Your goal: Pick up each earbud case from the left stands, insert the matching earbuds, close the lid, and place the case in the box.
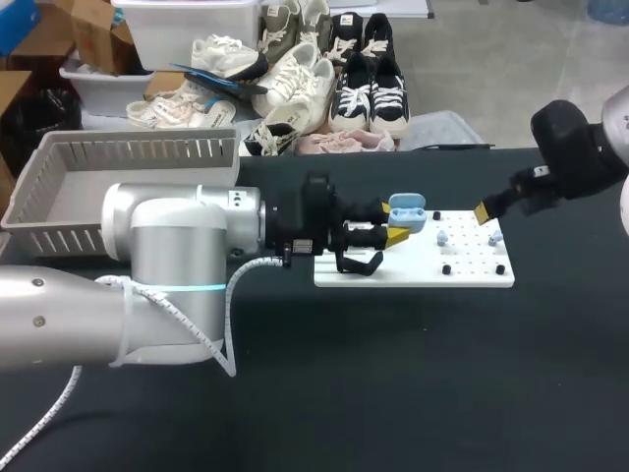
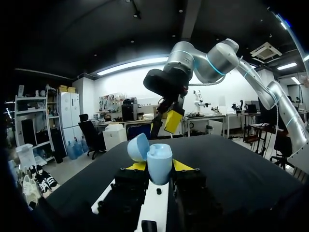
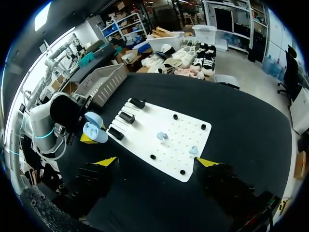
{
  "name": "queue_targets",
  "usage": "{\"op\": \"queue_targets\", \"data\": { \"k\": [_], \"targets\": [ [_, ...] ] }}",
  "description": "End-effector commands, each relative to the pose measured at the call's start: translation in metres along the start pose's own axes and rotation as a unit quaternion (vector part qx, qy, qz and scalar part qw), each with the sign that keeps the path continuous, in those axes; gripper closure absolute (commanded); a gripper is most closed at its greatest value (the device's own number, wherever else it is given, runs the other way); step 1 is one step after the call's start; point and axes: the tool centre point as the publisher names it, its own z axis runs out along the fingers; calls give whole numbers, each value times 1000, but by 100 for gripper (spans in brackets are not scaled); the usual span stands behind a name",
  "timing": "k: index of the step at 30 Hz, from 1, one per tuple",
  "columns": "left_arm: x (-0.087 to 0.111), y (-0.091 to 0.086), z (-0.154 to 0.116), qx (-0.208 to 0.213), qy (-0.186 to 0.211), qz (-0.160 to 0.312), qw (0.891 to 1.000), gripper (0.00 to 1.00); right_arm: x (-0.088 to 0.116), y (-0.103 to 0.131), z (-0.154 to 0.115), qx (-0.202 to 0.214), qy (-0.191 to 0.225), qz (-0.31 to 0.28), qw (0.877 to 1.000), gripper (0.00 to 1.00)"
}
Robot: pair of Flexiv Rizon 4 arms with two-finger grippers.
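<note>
The left arm [image 1: 167,256] comes in from the left side and stretches out level, wrist straight. The left gripper [image 2: 159,166] points toward the other arm, both yellow tips pressed against opposite sides of the earbud case [image 2: 160,155]. The right arm [image 1: 580,147] enters from the far right, angled downward. The right gripper [image 3: 157,162] hangs in the air, its fingers spread wide apart.

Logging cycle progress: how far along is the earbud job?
Done: case off its stand, lid open. In hand: left gripper shut on it over the board. Left: both earbuds sit on the board, right gripper open above it; insert, close, put in basket.
</note>
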Motion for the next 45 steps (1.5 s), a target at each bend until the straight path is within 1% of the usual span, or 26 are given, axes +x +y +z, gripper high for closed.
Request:
{"op": "queue_targets", "data": {
  "k": [1,12,18,19,23,28,33,35,37,40,45],
  "targets": [
    [4,1,3,2,1,-1,1000,100,-2,2,-1,6,3,1,1000,0],
    [4,5,1,-6,1,-16,1000,100,2,-5,0,6,4,4,1000,0],
    [4,5,1,-6,1,-16,1000,100,1,-15,1,39,48,-14,998,0],
    [4,5,1,-6,1,-16,1000,100,1,-18,1,52,64,-20,996,0],
    [4,5,1,-6,1,-16,1000,100,1,-24,5,65,83,-43,993,0],
    [4,5,1,-6,1,-16,1000,100,4,-38,16,73,110,-70,989,0],
    [4,5,1,-6,1,-16,1000,100,7,-48,28,83,149,-116,978,0],
    [4,5,1,-6,1,-16,1000,100,10,-53,34,81,167,-135,973,0],
    [4,5,1,-6,1,-16,1000,100,13,-57,38,73,176,-150,970,0],
    [4,5,1,-6,1,-16,1000,100,18,-61,45,78,199,-170,962,0],
    [4,5,1,-6,1,-16,1000,100,29,-71,55,82,206,-176,959,0]
  ]
}}
